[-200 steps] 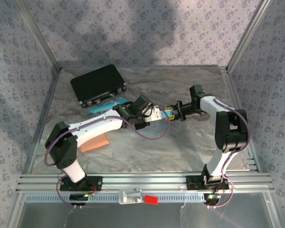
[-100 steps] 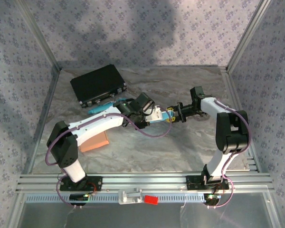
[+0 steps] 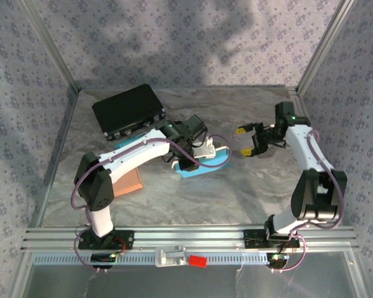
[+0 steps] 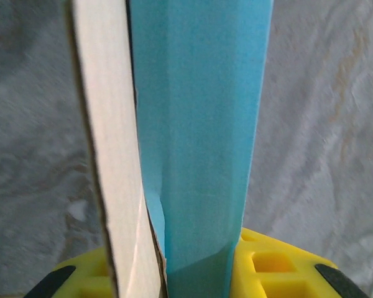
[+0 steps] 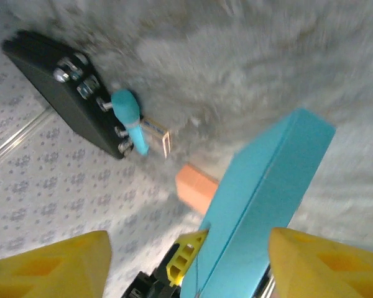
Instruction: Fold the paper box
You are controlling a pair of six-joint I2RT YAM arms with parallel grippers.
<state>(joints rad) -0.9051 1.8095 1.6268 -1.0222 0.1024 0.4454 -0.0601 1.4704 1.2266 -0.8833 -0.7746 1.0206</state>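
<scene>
1. The left gripper (image 3: pixel 188 160) is clenched on the blue paper box (image 3: pixel 210 161), held at the middle of the table (image 3: pixel 236 192)
2. A white panel (image 4: pixel 102 155), possibly the box's own flap, lies against its blue wall
3. The right gripper (image 3: pixel 244 141) hangs spread wide, apart from the box, to its right
4. A black case (image 3: pixel 127 110) lies at the far left, with an orange block (image 3: pixel 129 181) nearer

Grey marbled tabletop (image 3: pixel 236 192), lilac floral walls (image 3: pixel 193 43), aluminium rails (image 3: pixel 193 234)
</scene>
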